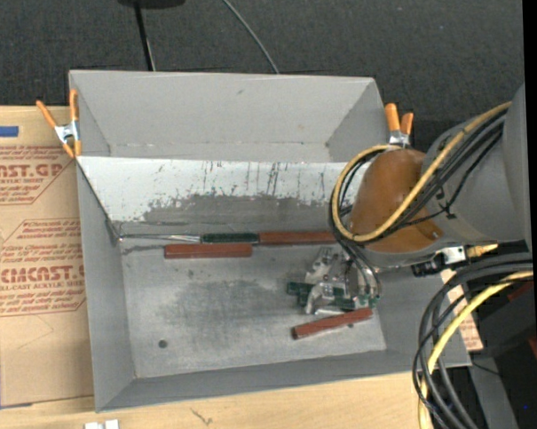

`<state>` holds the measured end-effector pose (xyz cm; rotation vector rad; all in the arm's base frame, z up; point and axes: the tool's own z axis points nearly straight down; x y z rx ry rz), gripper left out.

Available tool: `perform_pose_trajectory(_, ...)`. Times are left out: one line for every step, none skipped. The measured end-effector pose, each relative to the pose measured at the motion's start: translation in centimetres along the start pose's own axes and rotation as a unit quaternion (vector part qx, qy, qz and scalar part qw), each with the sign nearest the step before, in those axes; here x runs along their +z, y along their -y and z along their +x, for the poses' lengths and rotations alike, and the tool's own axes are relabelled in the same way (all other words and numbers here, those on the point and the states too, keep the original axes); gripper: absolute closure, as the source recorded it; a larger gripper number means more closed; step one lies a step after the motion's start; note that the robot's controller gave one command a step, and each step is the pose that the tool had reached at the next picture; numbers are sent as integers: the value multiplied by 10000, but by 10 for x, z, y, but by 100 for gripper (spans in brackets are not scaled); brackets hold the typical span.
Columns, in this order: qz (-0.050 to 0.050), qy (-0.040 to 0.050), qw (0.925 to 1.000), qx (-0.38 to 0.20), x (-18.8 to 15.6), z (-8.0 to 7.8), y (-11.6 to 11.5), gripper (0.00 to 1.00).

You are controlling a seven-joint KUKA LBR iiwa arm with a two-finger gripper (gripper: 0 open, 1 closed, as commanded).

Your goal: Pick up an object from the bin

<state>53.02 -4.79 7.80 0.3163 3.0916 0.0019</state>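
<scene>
Few things in the bin (101, 288) | gripper (341, 286) hangs at 4 o'clock over a small green piece (298, 290) — nearest the arm's entry side, we judge | reddish stick (333, 323) just beside, at 5 | jaws open or closed: we cannot tell

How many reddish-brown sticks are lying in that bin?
3. The left stick lies along the back wall, the back stick is just right of it, and the front stick is close by the end effector. The arm may hide others.
</scene>
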Motion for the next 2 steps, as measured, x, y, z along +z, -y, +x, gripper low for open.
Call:
perform_pose_trajectory(-1,-1,10000,-2,0,0,0,100)
perform_pose_trajectory(-43,-153,9275,-3735,-168,-21,43,100)
